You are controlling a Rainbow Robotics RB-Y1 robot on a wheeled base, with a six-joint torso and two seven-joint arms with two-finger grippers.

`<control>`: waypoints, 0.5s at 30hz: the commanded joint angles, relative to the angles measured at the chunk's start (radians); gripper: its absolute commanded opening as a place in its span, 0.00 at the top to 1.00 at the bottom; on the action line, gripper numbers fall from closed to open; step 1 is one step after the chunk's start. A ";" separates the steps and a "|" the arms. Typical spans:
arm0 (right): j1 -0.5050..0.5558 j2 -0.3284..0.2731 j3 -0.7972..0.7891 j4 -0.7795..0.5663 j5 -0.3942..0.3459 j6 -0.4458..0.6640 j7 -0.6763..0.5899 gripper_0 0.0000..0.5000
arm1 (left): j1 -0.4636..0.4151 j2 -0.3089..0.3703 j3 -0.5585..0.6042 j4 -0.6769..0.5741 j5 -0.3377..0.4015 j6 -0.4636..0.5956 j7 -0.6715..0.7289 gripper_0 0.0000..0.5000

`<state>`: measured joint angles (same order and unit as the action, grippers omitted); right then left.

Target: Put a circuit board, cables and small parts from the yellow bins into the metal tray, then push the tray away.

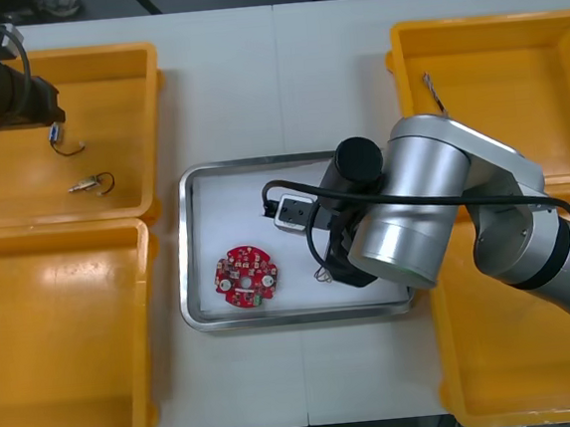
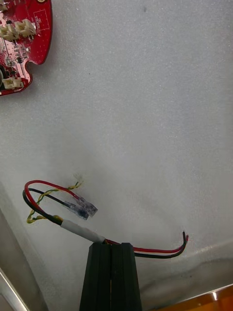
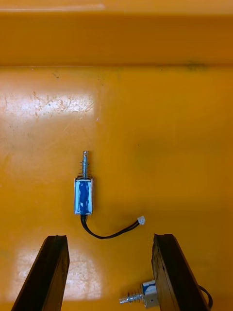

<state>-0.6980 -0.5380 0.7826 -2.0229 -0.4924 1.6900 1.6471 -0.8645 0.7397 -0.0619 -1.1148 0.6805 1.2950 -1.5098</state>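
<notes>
We are looking at the red and yellow cable (image 2: 77, 227), which also has a black strand. It is lying on the white floor of the metal tray (image 1: 190, 244). The right gripper (image 2: 111, 246) is clenching it near its white sleeve, with the 2 black fingers pressed together on the wires. The cable's loop and its clear-capped ends are resting on the tray floor just beyond the fingertips.

1 round red circuit board (image 1: 247, 275) is lying flat toward the tray's left side, apart from the cable.

The left gripper (image 3: 109, 238) is hovering over the far yellow bin (image 1: 103, 70) on the left of the light table (image 1: 283, 74), its fingers spread wide and gripping nothing. 1 small metal part (image 3: 83, 194) with a blue body and a thin black lead is lying on the bin floor just beyond the fingertips. We are seeing a second small metal part (image 3: 144, 293) beside 1 finger.
</notes>
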 commanded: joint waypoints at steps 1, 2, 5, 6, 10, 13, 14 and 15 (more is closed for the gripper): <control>-0.006 0.020 0.041 0.043 0.011 -0.067 -0.003 1.00 | -0.059 -0.016 -0.038 0.049 -0.015 -0.088 -0.069 0.00; -0.003 0.020 0.043 0.049 0.012 -0.075 -0.003 1.00 | -0.059 -0.019 -0.042 0.055 -0.012 -0.098 -0.070 0.00; 0.014 0.020 0.043 0.063 0.015 -0.090 -0.004 1.00 | -0.059 -0.022 -0.073 0.099 -0.006 -0.160 -0.081 0.00; 0.017 0.021 0.043 0.063 0.015 -0.089 -0.004 0.97 | -0.059 -0.022 -0.085 0.113 -0.004 -0.180 -0.082 0.00; 0.025 0.023 0.043 0.061 0.018 -0.081 -0.009 0.20 | -0.057 -0.022 -0.113 0.151 -0.002 -0.232 -0.089 0.00; 0.040 0.032 0.043 0.055 0.035 -0.075 -0.013 0.00 | -0.057 -0.034 -0.124 0.182 -0.001 -0.263 -0.095 0.00; 0.046 0.035 0.043 0.053 0.043 -0.072 -0.015 0.00 | -0.057 -0.037 -0.124 0.193 0.001 -0.275 -0.098 0.00; 0.051 0.036 0.043 0.052 0.046 -0.070 -0.016 0.00 | -0.059 -0.039 -0.124 0.197 -0.001 -0.279 -0.098 0.00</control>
<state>-0.6736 -0.5317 0.8163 -1.9495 -0.4677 1.6119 1.6467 -0.8695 0.7235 -0.1749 -0.9357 0.6783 1.0481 -1.5114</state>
